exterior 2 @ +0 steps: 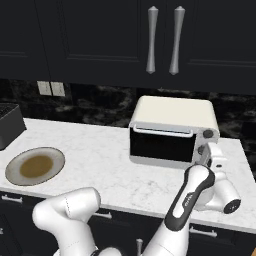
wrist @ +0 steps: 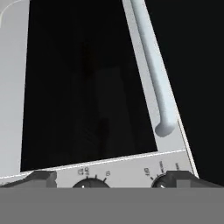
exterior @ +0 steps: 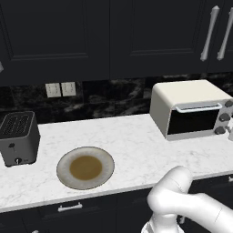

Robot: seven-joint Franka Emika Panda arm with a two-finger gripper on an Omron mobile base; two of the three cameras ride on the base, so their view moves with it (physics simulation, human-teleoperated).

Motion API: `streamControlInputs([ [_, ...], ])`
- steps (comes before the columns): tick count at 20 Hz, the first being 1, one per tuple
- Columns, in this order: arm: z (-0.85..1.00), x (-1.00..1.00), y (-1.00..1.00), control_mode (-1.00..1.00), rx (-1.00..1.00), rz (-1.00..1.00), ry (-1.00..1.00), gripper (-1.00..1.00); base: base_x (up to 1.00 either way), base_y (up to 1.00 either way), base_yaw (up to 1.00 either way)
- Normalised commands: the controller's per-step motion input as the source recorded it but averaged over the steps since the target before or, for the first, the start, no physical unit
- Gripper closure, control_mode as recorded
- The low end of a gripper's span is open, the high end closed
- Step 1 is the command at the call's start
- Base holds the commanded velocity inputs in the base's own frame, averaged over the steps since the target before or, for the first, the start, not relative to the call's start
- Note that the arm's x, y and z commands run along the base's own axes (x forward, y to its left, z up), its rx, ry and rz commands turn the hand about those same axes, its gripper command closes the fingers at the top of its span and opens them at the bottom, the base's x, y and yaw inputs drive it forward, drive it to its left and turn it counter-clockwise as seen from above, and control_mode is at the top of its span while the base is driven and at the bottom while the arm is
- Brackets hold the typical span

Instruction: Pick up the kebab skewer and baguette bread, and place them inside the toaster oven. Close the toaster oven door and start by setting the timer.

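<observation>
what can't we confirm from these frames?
- Oven contents: the toaster oven door is shut and its glass is black in all three views, so skewer and bread can't be checked.
- Timer setting: the hand view cuts the dials at its bottom edge; their print is too small.
- Plate: holds only a brown patch.

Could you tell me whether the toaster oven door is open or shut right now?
Shut. The toaster oven door stands flat against the front of the toaster oven, its handle up along the top edge.
</observation>
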Motion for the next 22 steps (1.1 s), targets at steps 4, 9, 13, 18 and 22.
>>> streamControlInputs([
  [4,-0.14,0.35,0.00,-1.00,-0.14,-0.08,-0.01,-1.00,0.00,0.00,0.00],
  [9,-0.21,0.46,0.00,-1.00,-0.20,-0.12,0.00,-1.00,0.00,0.00,0.00],
  [13,-0.07,0.31,-0.14,-1.00,-0.11,-0.08,0.00,-1.00,0.00,0.00,0.00],
  [18,-0.10,0.25,-0.33,-1.00,-0.06,-0.06,0.00,-1.00,0.00,0.00,0.00],
  [22,-0.18,0.14,-0.34,-1.00,-0.03,-0.06,0.00,-1.00,0.00,0.00,0.00],
])
